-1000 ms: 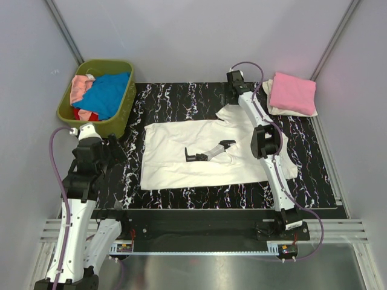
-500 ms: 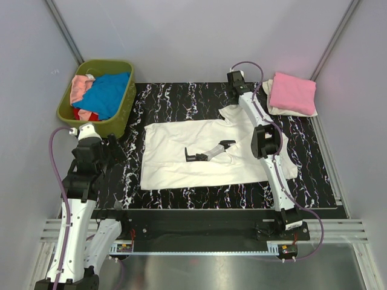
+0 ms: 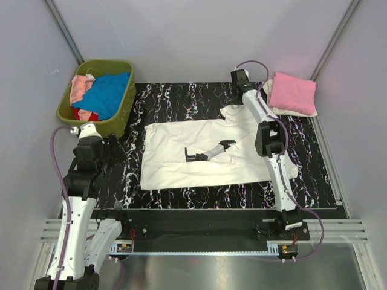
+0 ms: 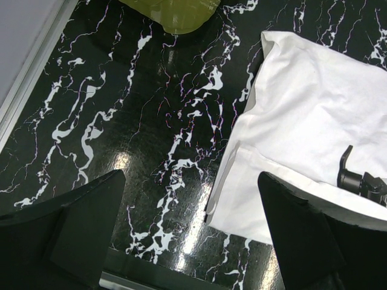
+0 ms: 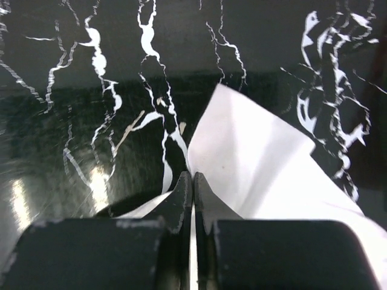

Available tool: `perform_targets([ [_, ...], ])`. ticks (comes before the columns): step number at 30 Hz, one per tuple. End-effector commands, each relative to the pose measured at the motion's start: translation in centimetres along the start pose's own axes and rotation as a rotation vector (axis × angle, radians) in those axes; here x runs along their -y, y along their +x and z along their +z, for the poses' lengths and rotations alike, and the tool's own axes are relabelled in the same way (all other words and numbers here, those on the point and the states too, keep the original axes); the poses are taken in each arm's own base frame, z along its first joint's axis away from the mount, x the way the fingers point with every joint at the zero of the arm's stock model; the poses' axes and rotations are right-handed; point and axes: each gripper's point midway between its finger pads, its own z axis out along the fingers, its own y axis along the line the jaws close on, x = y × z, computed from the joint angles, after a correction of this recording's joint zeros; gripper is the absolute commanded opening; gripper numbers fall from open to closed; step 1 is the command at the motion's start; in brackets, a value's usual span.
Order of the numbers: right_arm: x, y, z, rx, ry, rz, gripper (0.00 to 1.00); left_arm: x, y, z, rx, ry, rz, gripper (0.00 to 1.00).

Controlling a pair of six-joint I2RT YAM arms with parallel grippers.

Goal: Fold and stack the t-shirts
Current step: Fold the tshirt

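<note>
From above, the white t-shirt lies spread on the black marbled table, its black-and-grey robot-arm print facing up near the middle. The right arm stretches to the far side of the table, its wrist over the shirt's far right part, where the cloth is raised into a peak. At the table's far right corner a folded pink shirt rests on a cream shirt. At the far left, the olive-green basket holds a blue shirt, a salmon-pink cloth and a red cloth. The left arm stands just near of the basket, apart from the white t-shirt. In the left wrist view, the left gripper hangs above bare table with its fingers spread wide and nothing between them. The near left corner of the white t-shirt lies to the right, and a corner of the basket shows at the top edge. In the right wrist view, the right gripper is clenched on a fold of the white t-shirt. The cloth is pinched between the two dark fingers and fans out up and to the right over the table.
</note>
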Motion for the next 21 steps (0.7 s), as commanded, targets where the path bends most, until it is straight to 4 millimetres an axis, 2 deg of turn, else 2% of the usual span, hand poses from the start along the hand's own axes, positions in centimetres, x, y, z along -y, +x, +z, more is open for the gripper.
perform_targets([
  [1,-0.4,-7.0,-7.3,0.141,-0.087,0.112,0.0,0.9,-1.0,0.4,0.022,0.047,0.017,0.99],
  [2,-0.1,-8.4,-9.7,0.172,-0.105,0.129,0.0,1.2,-1.0,0.6,0.015,0.062,0.02,0.99],
  [3,-0.1,-8.6,-10.6,0.175,-0.117,0.145,0.0,1.8,-1.2,0.9,-0.009,0.075,0.023,0.99],
  [4,-0.3,-7.2,-10.5,0.136,-0.133,0.162,0.0,2.0,-1.2,1.1,-0.028,0.078,0.017,0.98],
  [5,-0.1,-8.6,-13.3,0.173,-0.155,0.182,0.0,2.6,-1.8,1.4,-0.025,0.095,0.012,0.98],
  [6,-0.1,-8.8,-14.2,0.186,-0.169,0.194,0.0,3.7,-2.3,2.0,-0.048,0.121,0.012,0.97],
  [7,0.0,-7.1,-14.2,0.146,-0.17,0.206,0.0,4.3,-2.7,2.5,-0.054,0.127,0.013,0.96],
  [8,0.4,-8.1,-16.8,0.181,-0.181,0.223,0.0,4.9,-3.6,3.0,-0.043,0.126,0.01,0.96],
  [9,0.6,-8.0,-17.5,0.187,-0.187,0.23,0.0,5.5,-4.7,4.2,-0.056,0.101,0.021,0.96],
  [10,0.9,-6.1,-17.2,0.149,-0.172,0.23,0.0,6.6,-5.2,4.9,-0.064,0.105,0.033,0.95],
  [11,1.6,-6.7,-19.4,0.179,-0.172,0.244,0.0,7.3,-5.7,5.6,-0.074,0.099,0.04,0.95],
  [12,2.3,-4.8,-19.1,0.144,-0.139,0.238,0.0,8.8,-6.6,7.3,-0.101,0.094,0.058,0.94],
  [13,2.9,-4.2,-19.6,0.137,-0.117,0.245,0.0,9.8,-6.9,8.1,-0.114,0.098,0.067,0.93],
  [14,3.8,-4.3,-21.3,0.159,-0.094,0.26,0.0,10.6,-7.2,9.2,-0.124,0.098,0.076,0.92],
  [15,5.2,-3.6,-21.7,0.155,-0.042,0.285,0.0,11.8,-7.1,11.6,-0.161,0.091,0.092,0.91],
  [16,5.9,-1.2,-21.2,0.112,-0.018,0.285,0.0,12.5,-7.1,12.8,-0.173,0.096,0.096,0.89],
  [17,7.2,-1.6,-22.7,0.143,-0.011,0.319,0.0,13.0,-6.9,14.1,-0.193,0.093,0.101,0.86],
  [18,7.7,-0.7,-22.8,0.128,-0.005,0.352,0.0,14.0,-6.4,16.5,-0.232,0.087,0.11,0.84],
  [19,8.2,1.3,-22.3,0.087,0.004,0.357,0.0,14.2,-5.8,17.6,-0.264,0.076,0.115,0.82],
  [20,8.9,1.4,-23.1,0.097,0.001,0.372,0.0,14.8,-5.2,19.8,-0.296,0.065,0.125,0.8],
  [21,9.1,2.1,-23.1,0.084,0.004,0.373,0.0,15.3,-4.8,20.7,-0.315,0.072,0.127,0.78],
])
